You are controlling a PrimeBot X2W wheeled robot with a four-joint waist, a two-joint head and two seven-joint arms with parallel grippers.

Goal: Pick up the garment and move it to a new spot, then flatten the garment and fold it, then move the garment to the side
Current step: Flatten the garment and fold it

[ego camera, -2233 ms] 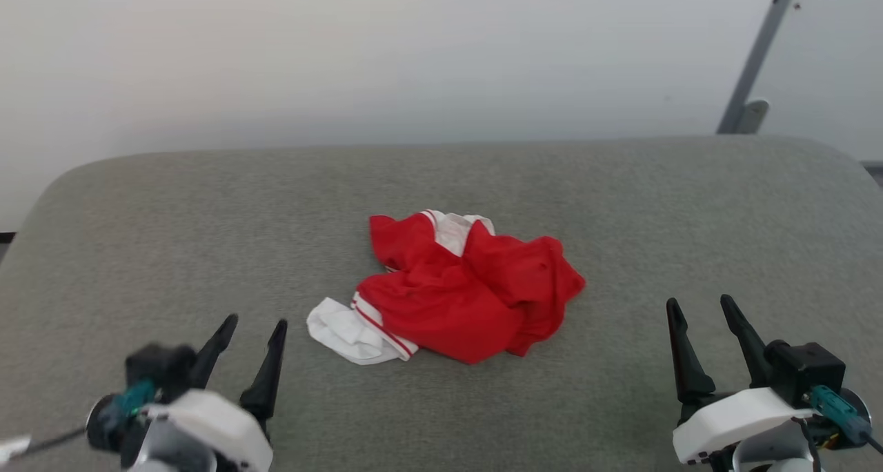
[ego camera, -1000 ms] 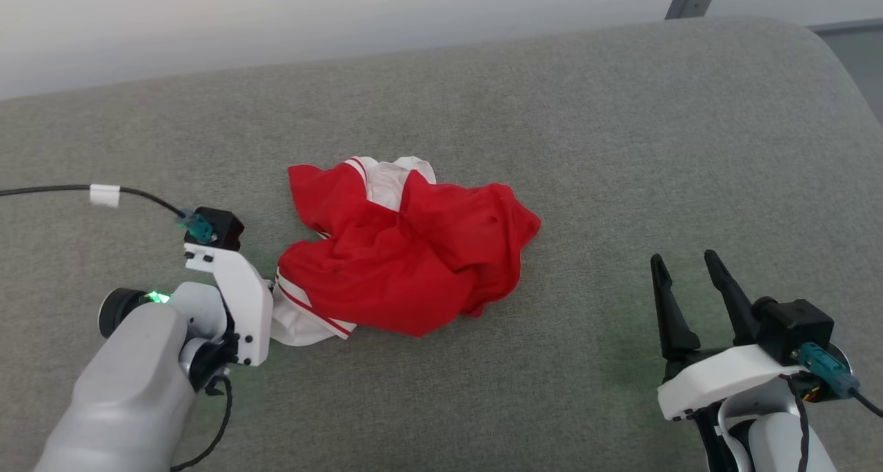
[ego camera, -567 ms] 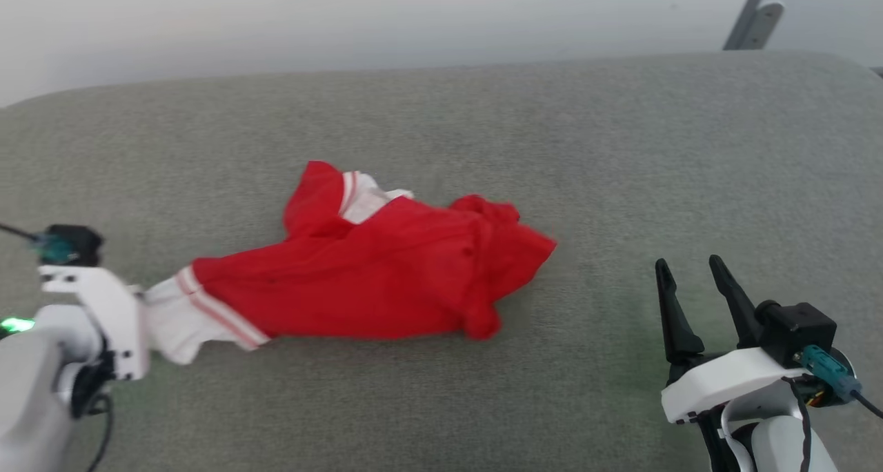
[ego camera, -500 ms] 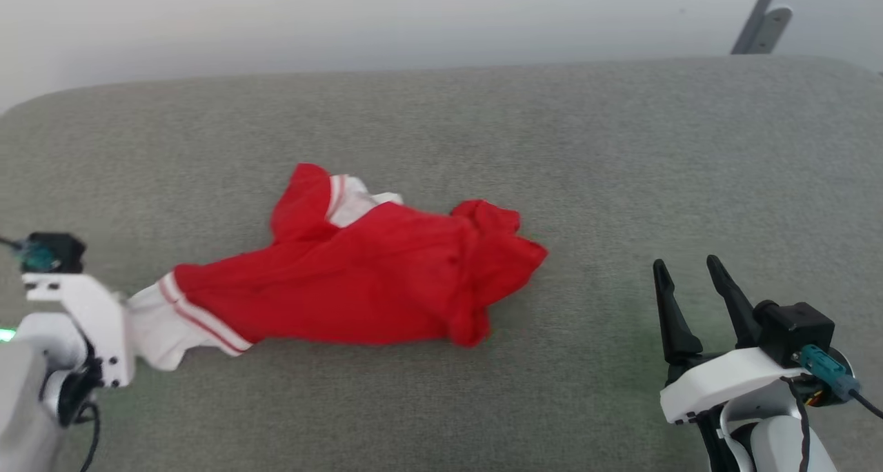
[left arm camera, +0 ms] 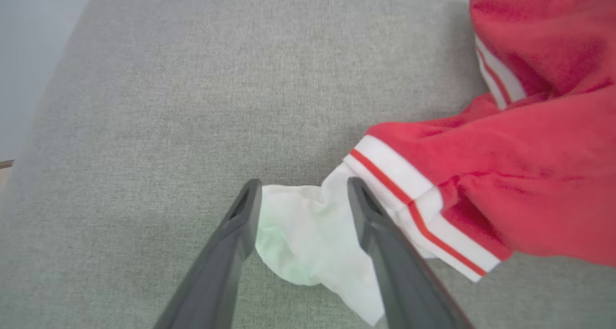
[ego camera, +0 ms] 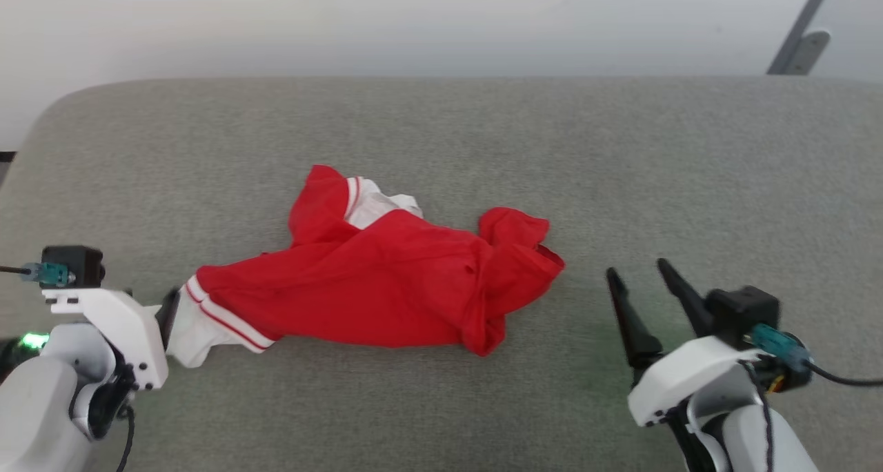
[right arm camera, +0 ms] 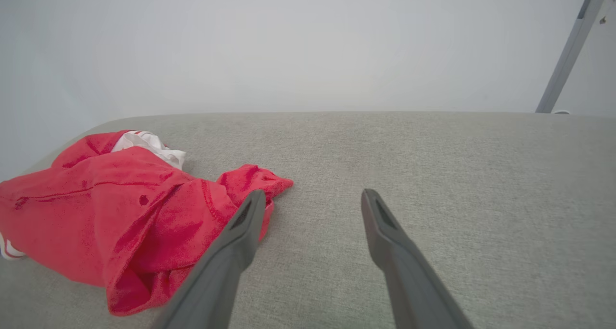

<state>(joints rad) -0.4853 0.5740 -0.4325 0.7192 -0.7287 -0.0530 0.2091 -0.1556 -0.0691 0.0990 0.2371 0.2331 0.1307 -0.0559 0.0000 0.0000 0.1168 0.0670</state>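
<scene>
The garment (ego camera: 372, 286), a red shirt with white sleeves and striped trim, lies crumpled and stretched leftward on the grey cushion (ego camera: 483, 134). Its white sleeve (ego camera: 196, 323) reaches to my left gripper (ego camera: 169, 313) at the lower left. In the left wrist view that gripper (left arm camera: 303, 194) stands open, and the sleeve end (left arm camera: 308, 237) lies loose between the two fingers, beside the red body (left arm camera: 505, 175). My right gripper (ego camera: 636, 268) is open and empty just right of the garment. The right wrist view has the right gripper (right arm camera: 312, 194) beside the garment's (right arm camera: 120, 208) red edge.
The grey cushion has rounded corners, and its left edge (ego camera: 41, 134) drops off near my left arm. A pale wall stands behind it. A slanted metal pole (ego camera: 800, 34) rises at the far right. Bare cushion (right arm camera: 457, 175) stretches right of the garment.
My left gripper, shut on the white sleeve, pulled the garment out to the left and has now opened its jaws. The head camera shifted. My right gripper edged left toward the garment.
</scene>
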